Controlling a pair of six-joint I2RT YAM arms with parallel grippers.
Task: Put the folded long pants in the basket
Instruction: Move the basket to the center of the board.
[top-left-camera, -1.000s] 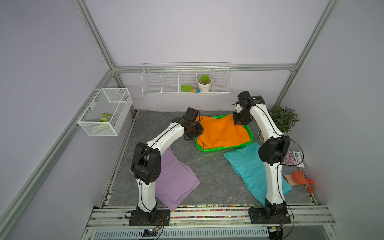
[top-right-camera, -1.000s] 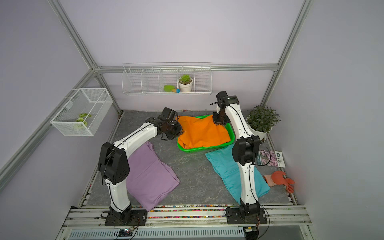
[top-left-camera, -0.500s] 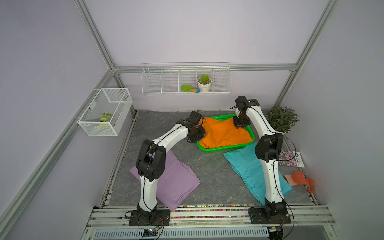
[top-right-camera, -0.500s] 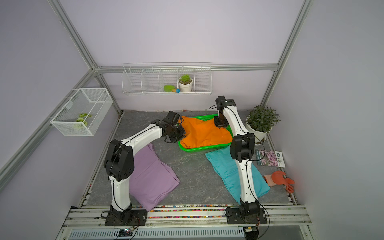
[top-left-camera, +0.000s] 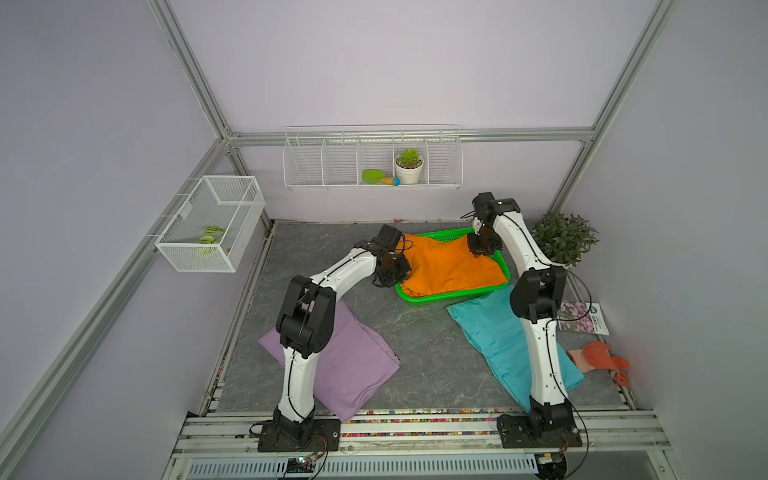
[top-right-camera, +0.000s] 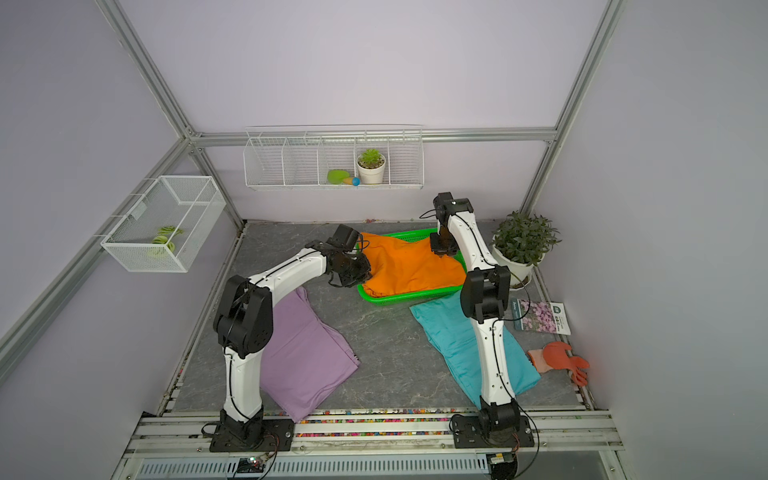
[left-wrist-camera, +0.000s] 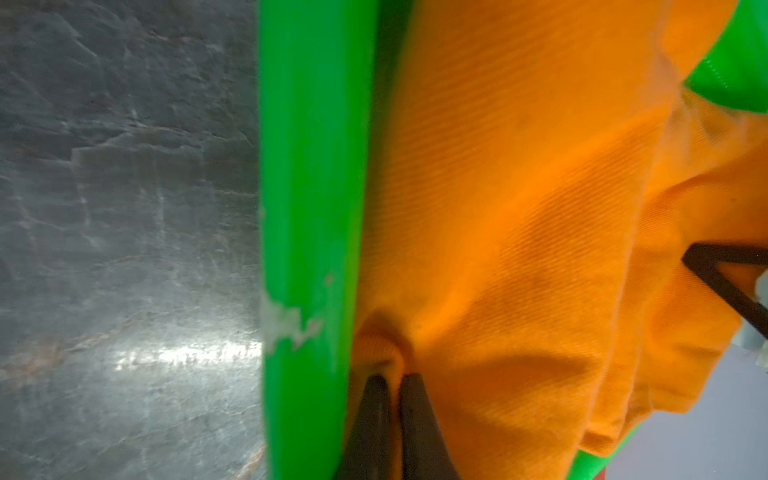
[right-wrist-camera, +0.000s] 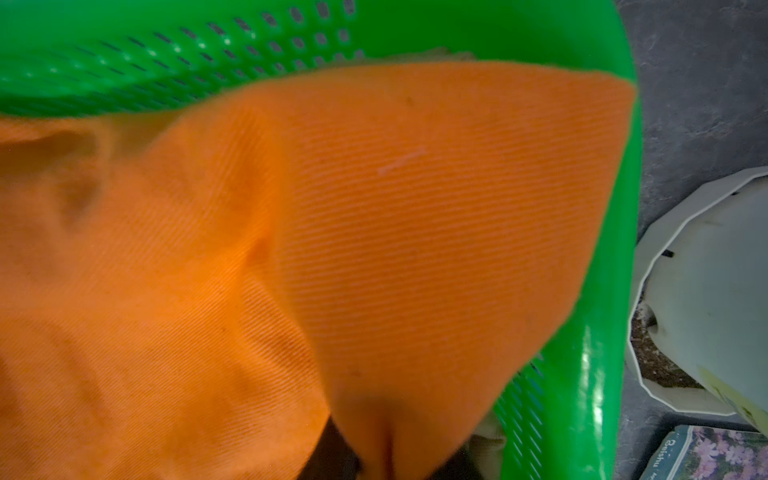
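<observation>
The left arm is stretched forward from its base, bent at the elbow, with the forearm angled inward. In the wrist view the two dark fingers of the left tool are pressed nearly together, and a fold of the orange pants is pinched between them. The right arm is raised steeply and folded over at the top, the wrist pointed downward. The right tool is closed on another edge of the same cloth.
</observation>
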